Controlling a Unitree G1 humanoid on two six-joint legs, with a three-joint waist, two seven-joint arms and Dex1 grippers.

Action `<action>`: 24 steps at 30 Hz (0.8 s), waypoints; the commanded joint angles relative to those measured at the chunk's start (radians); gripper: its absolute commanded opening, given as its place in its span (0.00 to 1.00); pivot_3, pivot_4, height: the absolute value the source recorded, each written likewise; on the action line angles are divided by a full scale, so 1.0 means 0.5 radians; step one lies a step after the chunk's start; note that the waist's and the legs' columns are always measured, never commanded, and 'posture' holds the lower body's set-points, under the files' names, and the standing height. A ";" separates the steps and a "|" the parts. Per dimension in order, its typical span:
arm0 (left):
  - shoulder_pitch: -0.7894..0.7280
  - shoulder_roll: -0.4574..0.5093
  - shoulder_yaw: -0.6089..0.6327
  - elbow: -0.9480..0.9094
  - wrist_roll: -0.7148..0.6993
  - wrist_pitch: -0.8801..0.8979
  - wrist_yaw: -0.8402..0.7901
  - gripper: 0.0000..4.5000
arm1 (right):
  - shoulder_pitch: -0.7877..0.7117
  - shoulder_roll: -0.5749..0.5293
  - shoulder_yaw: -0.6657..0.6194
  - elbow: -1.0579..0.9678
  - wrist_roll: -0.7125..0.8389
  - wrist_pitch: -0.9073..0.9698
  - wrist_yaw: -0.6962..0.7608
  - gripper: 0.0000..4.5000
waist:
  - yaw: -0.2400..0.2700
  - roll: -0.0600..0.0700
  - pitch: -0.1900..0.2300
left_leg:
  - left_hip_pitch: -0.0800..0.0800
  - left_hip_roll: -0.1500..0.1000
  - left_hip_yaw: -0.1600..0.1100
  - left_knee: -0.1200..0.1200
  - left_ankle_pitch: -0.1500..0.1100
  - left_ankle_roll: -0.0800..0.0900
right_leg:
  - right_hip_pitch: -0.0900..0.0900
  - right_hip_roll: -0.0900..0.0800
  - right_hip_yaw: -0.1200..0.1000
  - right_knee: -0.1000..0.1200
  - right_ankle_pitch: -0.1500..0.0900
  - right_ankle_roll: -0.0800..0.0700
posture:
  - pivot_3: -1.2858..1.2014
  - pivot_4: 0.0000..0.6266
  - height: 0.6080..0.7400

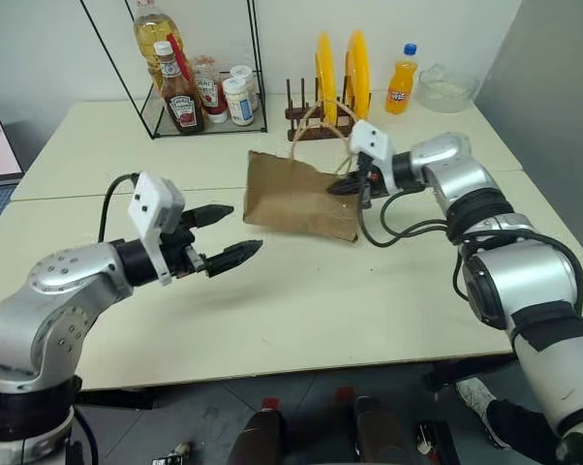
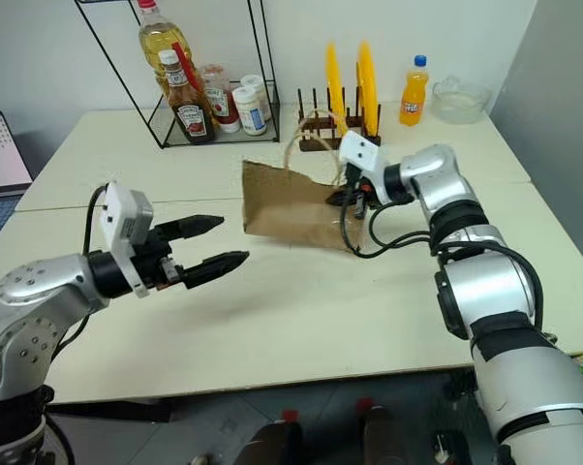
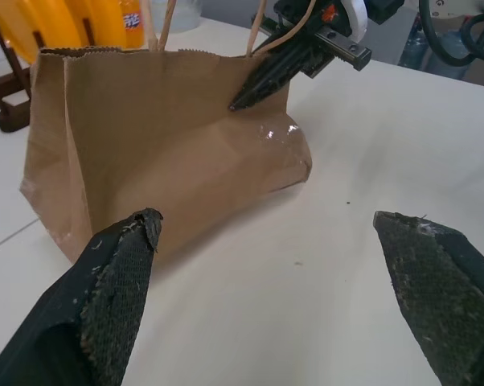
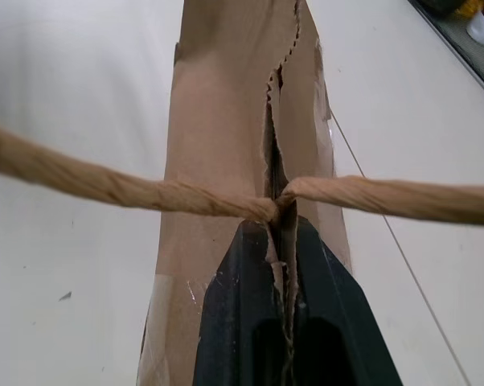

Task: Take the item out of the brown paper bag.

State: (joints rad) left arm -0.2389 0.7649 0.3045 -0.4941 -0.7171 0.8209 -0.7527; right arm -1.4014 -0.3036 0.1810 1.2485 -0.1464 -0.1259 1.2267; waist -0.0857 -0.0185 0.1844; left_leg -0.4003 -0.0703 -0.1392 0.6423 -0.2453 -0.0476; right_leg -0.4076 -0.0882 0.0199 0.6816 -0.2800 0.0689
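Left gripper (image 1: 235, 235): two black tapered fingers spread wide apart, holding nothing, hovering above the cream tabletop (image 1: 301, 320) well short of the bag and pointing toward it.
Wire rack (image 1: 175, 68): black thin-rod frame at the back of the table, holding a tall bottle of yellow oil (image 1: 152, 29), a dark ketchup bottle with white cap (image 1: 180, 97) and small white-lidded jars (image 1: 239, 100).
Brown paper bag (image 1: 301, 199): creased kraft-brown paper carrier near the table's middle, tilted, with its upper rim lower on the right gripper's side; its tan twisted-paper loop handles (image 1: 325, 121) arch above the rim.
Cola bottle: cannot be seen; the bag's mouth is pressed nearly flat, so its contents cannot be told.
Plate stand (image 1: 316, 114): dark wooden rack behind the bag with two yellow plates on edge.
Right gripper (image 4: 282, 265): black fingers pressed together, pinching the bag's top edge just below a handle.
Orange soda bottle with blue cap (image 1: 402, 81): upright at the far right, beside a clear glass bowl (image 1: 444, 89).
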 commanded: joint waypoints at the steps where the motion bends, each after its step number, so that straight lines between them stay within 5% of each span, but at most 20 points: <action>1: 0.153 0.026 0.182 -0.193 -0.067 0.009 0.072 1.00 | -0.128 0.090 0.012 0.045 -0.047 -0.139 -0.065 0.01 | 0.001 0.000 0.000 | 0.000 0.000 0.000 0.000 0.000 0.000 | 0.000 0.000 0.001 0.000 0.000 0.000 | 0.52 0.24 1.00; 12: 0.435 -0.094 0.278 -0.384 -0.061 -0.079 0.318 1.00 | -0.108 0.201 0.104 0.161 -0.259 -0.283 -0.311 0.01 | 0.017 0.000 0.000 | 0.001 0.000 -0.003 0.001 0.000 0.000 | 0.000 0.002 0.000 0.000 0.005 -0.009 | 0.52 0.24 1.00; 16: 0.381 -0.052 0.241 -0.311 -0.058 -0.091 0.291 1.00 | -0.109 0.134 0.044 0.154 -0.217 -0.268 -0.265 0.22 | 0.018 0.000 0.000 | 0.001 0.002 -0.001 0.000 0.000 0.000 | 0.000 0.004 -0.001 0.001 0.005 -0.009 | 0.52 0.24 1.00; 24: 0.059 0.070 -0.001 0.128 0.129 -0.259 0.070 1.00 | 0.024 -0.261 -0.143 -0.069 0.000 -0.166 0.037 0.84 | 0.048 0.000 0.000 | 0.001 0.000 0.005 0.001 0.000 0.000 | 0.002 0.004 -0.004 -0.001 0.005 -0.009 | 0.52 0.24 1.00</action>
State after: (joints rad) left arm -0.1737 0.7779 0.3140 -0.4520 -0.6705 0.7292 -0.6881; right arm -1.3973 -0.4066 0.1488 1.2807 -0.2034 -0.2381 1.1807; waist -0.0616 -0.0185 0.1844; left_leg -0.4000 -0.0701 -0.1370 0.6426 -0.2453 -0.0475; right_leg -0.4064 -0.0862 0.0179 0.6811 -0.2774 0.0645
